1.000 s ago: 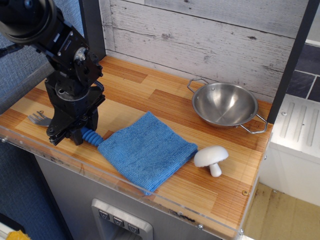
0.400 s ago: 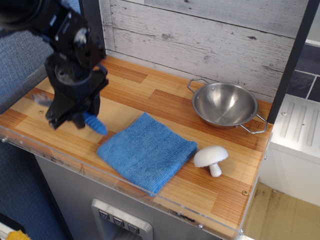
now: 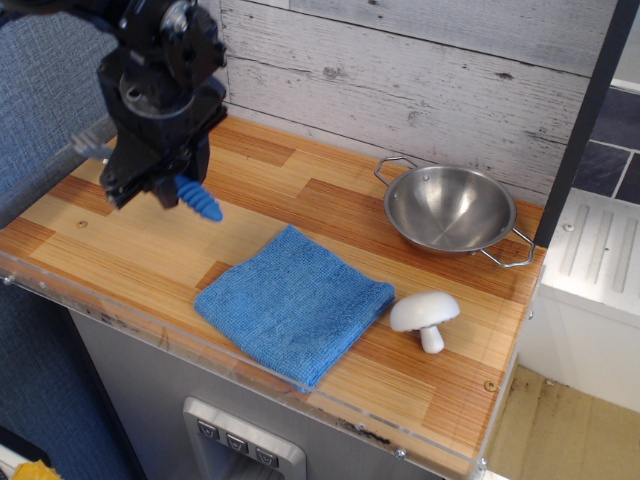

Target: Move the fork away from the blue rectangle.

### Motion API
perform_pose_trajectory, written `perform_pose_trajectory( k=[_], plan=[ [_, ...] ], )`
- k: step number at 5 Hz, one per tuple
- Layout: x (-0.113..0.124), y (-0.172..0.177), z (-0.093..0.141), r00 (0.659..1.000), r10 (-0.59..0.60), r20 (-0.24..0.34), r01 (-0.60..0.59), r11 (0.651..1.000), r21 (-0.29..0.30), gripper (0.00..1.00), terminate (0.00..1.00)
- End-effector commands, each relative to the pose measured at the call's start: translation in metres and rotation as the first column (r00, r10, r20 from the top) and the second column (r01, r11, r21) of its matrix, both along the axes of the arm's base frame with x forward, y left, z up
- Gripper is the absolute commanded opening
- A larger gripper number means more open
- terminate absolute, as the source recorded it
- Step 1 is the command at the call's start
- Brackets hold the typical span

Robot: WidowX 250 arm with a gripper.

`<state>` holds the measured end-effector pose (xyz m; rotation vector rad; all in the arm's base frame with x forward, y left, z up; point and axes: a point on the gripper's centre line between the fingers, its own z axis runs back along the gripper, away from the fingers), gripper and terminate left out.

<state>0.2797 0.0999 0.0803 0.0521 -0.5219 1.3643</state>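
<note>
The wooden counter fills most of the view, and the carrying step of the task is judged to be in hand: the fork is held clear of the surface and has not yet been set down.

The gripper hangs over the back-left part of the counter, its black body pointing downward. The fingers are closed narrowly on the fork, whose ribbed blue handle sticks out below and to the right of them; a blurred grey shape to the left of the fingers is probably the metal head, though it cannot be made out clearly.

The blue rectangle lies flat near the front edge, below and to the right of the fingers and apart from them. A strip of bare wood is seen between the handle's tip and the cloth's nearest corner, so the fork is already off the cloth and no longer beside it.

Far to the right of the fingers, a steel bowl stands by the back wall, and a white toy mushroom lies just past the cloth's right corner. Neither is near the held fork.

For the next move, a lowering onto bare wood is called for, somewhere on the side of the fingers away from the cloth, followed by an opening of the fingers. A clean release is needed so that the round handle is not rolled back toward the cloth.
</note>
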Motion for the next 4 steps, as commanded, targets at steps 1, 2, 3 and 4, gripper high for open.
perform_pose_trajectory(
  k=[1,2,3,4],
  plan=[
    [0.044,-0.010,0.016,0.997,-0.002,0.080,-0.001,0.999,0.034,0.00,0.00],
    [0.058,-0.007,0.006,0.997,0.005,0.081,-0.006,1.000,0.019,0.00,0.00],
    [0.070,0.011,-0.011,0.996,0.020,0.086,-0.019,1.000,-0.006,0.00,0.00],
    [0.086,0.015,-0.025,0.993,0.020,0.116,-0.017,1.000,-0.024,0.00,0.00]
  ],
)
